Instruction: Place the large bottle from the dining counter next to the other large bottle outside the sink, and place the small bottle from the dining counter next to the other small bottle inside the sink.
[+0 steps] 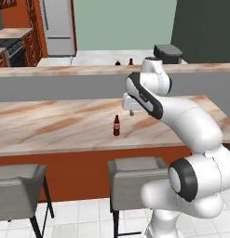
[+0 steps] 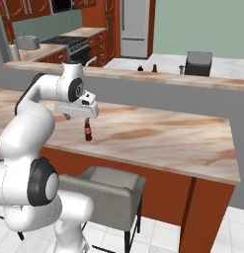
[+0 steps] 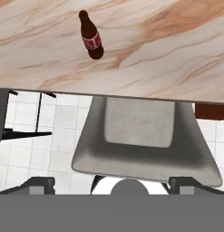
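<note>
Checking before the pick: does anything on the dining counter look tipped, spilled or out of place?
Nothing stands out. The small bottle stands upright on the dining counter, with no spill around it. The gripper hangs open short of the bottle, not touching it.

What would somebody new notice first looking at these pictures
A lone brown bottle with a red label stands upright on the marbled dining counter, near its front edge. The white arm reaches toward the counter, its open gripper hovering well short of the bottle. Grey stools sit below the counter's edge.
</note>
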Tool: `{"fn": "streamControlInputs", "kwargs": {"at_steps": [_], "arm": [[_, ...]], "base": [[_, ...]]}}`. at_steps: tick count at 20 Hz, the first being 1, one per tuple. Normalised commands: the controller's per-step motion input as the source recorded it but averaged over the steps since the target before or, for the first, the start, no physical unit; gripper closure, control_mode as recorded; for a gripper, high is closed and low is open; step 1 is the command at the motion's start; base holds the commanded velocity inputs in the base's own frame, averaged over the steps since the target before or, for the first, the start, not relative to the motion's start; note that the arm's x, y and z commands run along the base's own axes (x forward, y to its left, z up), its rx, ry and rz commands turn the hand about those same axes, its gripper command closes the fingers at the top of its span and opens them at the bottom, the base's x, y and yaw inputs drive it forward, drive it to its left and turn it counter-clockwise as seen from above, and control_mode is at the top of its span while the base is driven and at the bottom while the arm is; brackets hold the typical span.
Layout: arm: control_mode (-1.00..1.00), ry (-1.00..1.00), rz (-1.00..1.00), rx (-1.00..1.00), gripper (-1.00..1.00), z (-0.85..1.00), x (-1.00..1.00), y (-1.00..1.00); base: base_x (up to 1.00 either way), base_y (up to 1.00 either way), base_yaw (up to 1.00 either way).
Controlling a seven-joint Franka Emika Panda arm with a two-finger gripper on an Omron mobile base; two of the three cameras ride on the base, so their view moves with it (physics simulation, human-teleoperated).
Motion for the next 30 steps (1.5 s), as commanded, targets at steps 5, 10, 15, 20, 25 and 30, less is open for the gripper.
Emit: {"fn": "streamControlInputs", "kwargs": {"at_steps": [5,10,15,20,25,30], "arm": [[1.00,0.00,0.00,0.00,-1.00,0.00,0.00,0.00],[1.00,0.00,0.00,0.00,-1.00,0.00,0.00,0.00],[1.00,0.00,0.00,0.00,-1.00,0.00,0.00,0.00],[1.00,0.00,0.00,0.00,-1.00,0.00,0.00,0.00],[1.00,0.00,0.00,0.00,-1.00,0.00,0.00,0.00],[1.00,0.00,0.00,0.00,-1.00,0.00,0.00,0.00]], "base": [[0.65,0.35,-0.30],[0.63,0.39,-0.38],[0.06,0.07,-0.07],[0.00,0.00,0.00],[0.00,0.00,0.00],[0.00,0.00,0.00]]}}
